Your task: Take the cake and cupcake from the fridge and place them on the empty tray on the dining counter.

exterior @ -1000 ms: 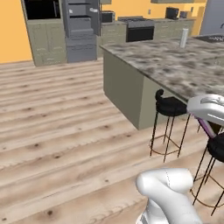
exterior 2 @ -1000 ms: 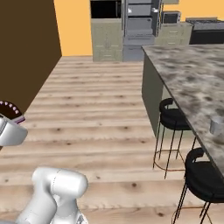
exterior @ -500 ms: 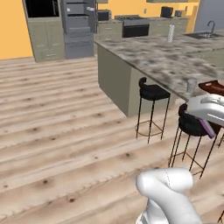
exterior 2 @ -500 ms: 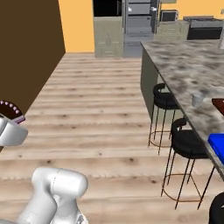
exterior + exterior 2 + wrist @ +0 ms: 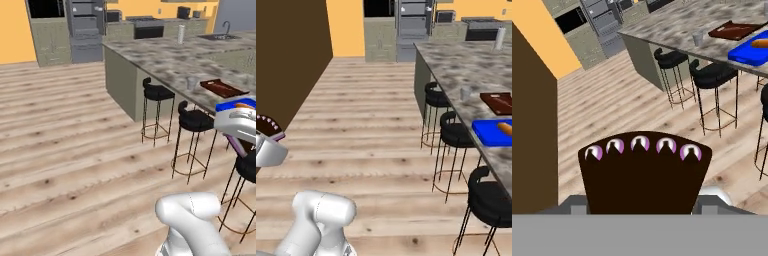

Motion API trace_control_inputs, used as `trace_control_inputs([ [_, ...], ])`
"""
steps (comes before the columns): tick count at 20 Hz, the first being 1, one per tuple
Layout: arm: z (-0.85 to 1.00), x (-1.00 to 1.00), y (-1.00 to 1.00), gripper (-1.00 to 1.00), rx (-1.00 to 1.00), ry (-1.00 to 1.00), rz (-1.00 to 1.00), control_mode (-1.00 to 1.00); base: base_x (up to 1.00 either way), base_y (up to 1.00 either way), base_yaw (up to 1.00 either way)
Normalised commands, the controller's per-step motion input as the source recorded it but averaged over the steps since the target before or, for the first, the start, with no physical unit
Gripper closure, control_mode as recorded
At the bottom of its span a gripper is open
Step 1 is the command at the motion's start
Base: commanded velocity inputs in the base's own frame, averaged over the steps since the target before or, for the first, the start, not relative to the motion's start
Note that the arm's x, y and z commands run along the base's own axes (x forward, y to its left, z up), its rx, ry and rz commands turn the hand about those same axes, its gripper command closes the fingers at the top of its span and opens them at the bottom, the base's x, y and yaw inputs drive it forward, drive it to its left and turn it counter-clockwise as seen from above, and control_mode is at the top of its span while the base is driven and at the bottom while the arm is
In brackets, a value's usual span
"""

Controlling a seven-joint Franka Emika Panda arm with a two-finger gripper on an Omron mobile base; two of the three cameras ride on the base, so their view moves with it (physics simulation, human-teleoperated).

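My two base cameras sit behind me, left and right, looking forward and down; both share the tabletop (image 5: 165, 60), stools (image 5: 453, 134) and distant fridge (image 5: 85, 30). My hand camera looks past the cake (image 5: 644, 175), close up.

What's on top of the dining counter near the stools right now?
On the dining counter: the brown tray, bare as far as visible, a small glass, and a blue tray holding an orange item. The held cake sits between the gripper's fingers.
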Motion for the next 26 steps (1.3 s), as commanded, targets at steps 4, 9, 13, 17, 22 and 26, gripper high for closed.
trace_control_inputs([
  [4, 0.0, 0.0, 0.0, 1.0, 0.0, 0.0, 0.0, 1.0, -1.0, 0.0, 0.0],
  [9, 0.0, 0.0, 0.0, 1.0, 0.0, 0.0, 0.0, 1.0, -1.0, -0.02, 0.0],
  [13, 0.0, 0.0, 0.0, 1.0, 0.0, 0.0, 0.0, 1.0, -1.0, -0.38, 0.0],
  [17, 0.0, 0.0, 0.0, 1.0, 0.0, 0.0, 0.0, 1.0, -1.0, -0.41, 0.0],
  [22, 0.0, 0.0, 0.0, 1.0, 0.0, 0.0, 0.0, 1.0, -0.47, -1.0, 0.14],
  [26, 0.0, 0.0, 0.0, 1.0, 0.0, 0.0, 0.0, 1.0, -0.01, -1.0, 0.04],
])
